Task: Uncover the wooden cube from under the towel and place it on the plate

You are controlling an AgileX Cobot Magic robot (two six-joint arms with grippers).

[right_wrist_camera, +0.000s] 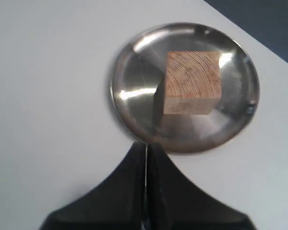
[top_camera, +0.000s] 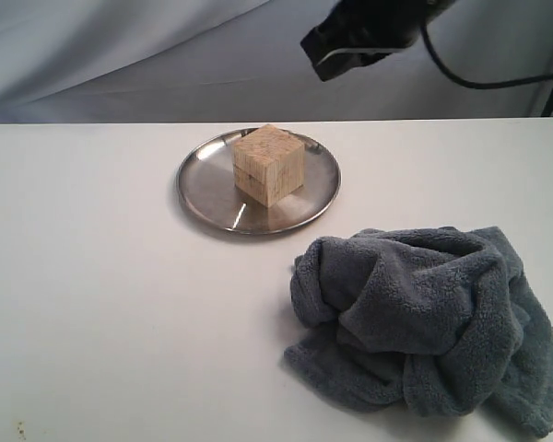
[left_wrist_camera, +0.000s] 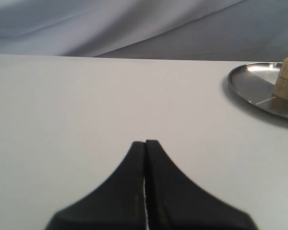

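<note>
Fluffy blue-grey towel [top_camera: 424, 331] lies bunched at lower right on the smooth white worktop [top_camera: 101, 304]. Left end effector [left_wrist_camera: 145, 143]: ridged black tips pressed together. Upper centre, the round brushed-steel plate [top_camera: 203, 198] carries the striped-grain wooden cube [top_camera: 268, 164]. Right end effector [right_wrist_camera: 146, 147] is likewise pressed together, holding nothing.

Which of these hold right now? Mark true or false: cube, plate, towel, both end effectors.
1. The wooden cube sits on the plate. True.
2. The towel covers the plate. False: it lies crumpled on the table beside the plate, not touching it.
3. The right end effector grips the cube. False: it is shut on nothing, clear of the cube.
4. The left end effector is shut and empty. True.
</note>
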